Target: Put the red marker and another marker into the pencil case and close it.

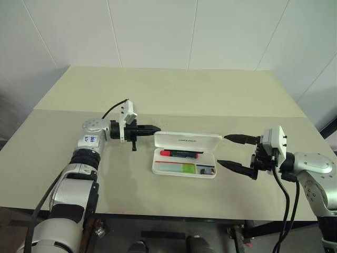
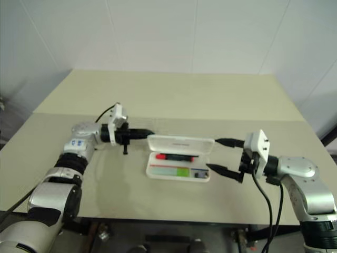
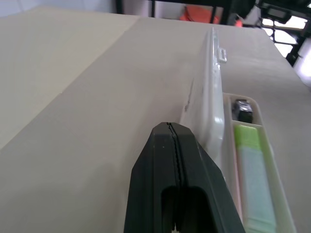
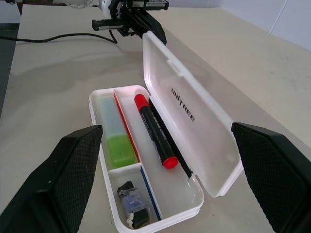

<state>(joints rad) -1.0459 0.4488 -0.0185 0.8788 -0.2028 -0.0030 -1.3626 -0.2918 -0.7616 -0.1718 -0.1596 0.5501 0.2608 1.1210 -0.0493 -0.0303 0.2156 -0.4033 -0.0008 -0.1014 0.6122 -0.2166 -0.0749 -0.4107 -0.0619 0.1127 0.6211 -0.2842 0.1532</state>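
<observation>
The pencil case [image 4: 160, 145] lies open on the counter [image 1: 174, 95], lid raised on its hinge at the far side. Inside it, the red marker [image 4: 154, 130] rests in the long compartment nearest the lid. The green-capped highlighter [image 4: 115, 138] lies in the compartment on the near side of it, beyond a red divider strip. A small dark object [image 4: 132, 204] sits in the little end compartment beside the highlighter. Both markers look stowed, so closing the lid seems the only step left.

At the case's left end, the left gripper [image 1: 149, 128] has its fingers pressed together, holding nothing. Its tip sits right at the back face of the raised lid. That placement suggests a blunt pusher, ready to tip the lid forward onto the tray.

At the case's right end, the right gripper [image 1: 231, 152] stands spread wide and empty, just clear of the case. It seems placed to steady the case while the lid folds.
</observation>
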